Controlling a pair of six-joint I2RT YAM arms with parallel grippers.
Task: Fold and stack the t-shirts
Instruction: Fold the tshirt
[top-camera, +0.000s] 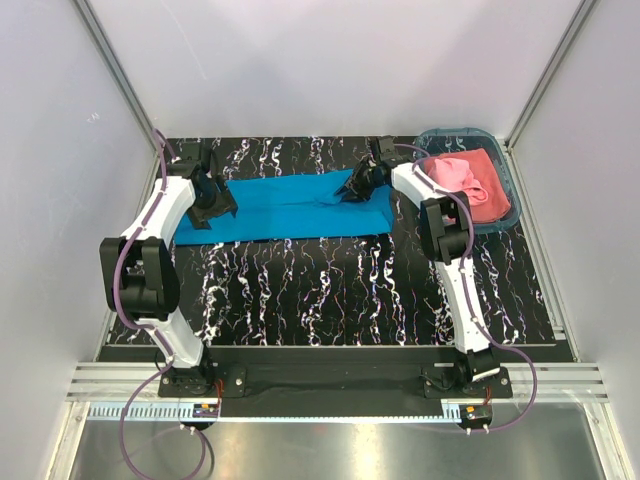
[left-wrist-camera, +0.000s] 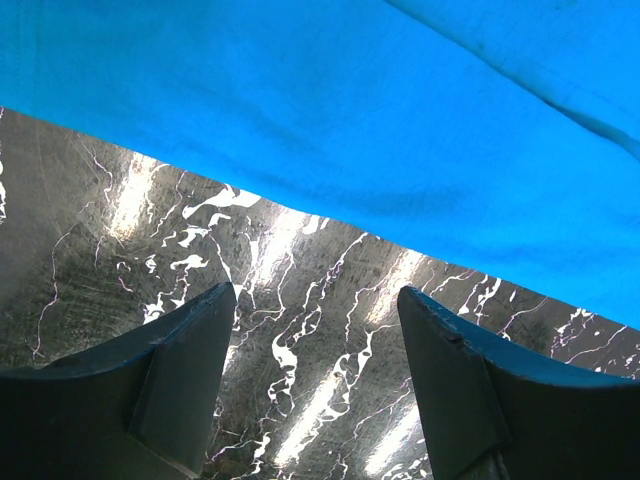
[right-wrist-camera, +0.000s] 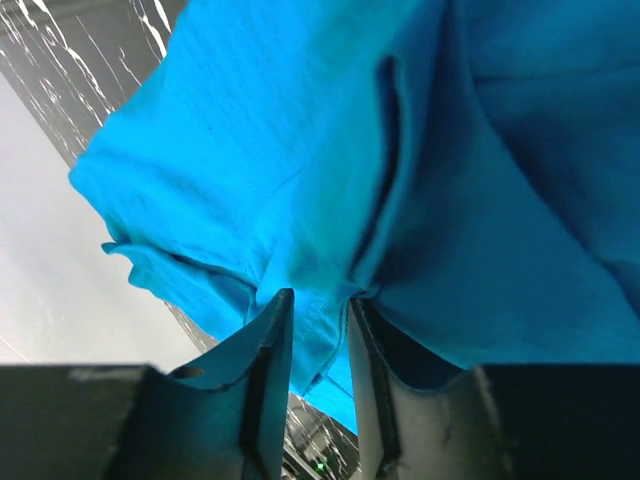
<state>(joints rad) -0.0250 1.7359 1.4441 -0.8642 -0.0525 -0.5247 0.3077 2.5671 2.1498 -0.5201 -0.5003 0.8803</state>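
Your black marbled table (top-camera: 350, 290) carries the blue shirt (top-camera: 290, 205), laid in a long strip across its far half. The teal basket (top-camera: 505, 215) at far right holds the bunched pink shirt (top-camera: 460, 178). Your right claw (right-wrist-camera: 318, 305) pinches a fold of the blue shirt. Your left claw (left-wrist-camera: 315, 300) stands wide over bare table beside the shirt's edge.

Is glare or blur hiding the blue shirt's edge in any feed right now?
Top view: even light, shirt edges clear. Left wrist: white glare streaks on the glossy table, yet the shirt's edge reads sharp. Right wrist: shirt fills much of the frame, slightly soft, its folds in deep shadow; the dark fingers show little detail.
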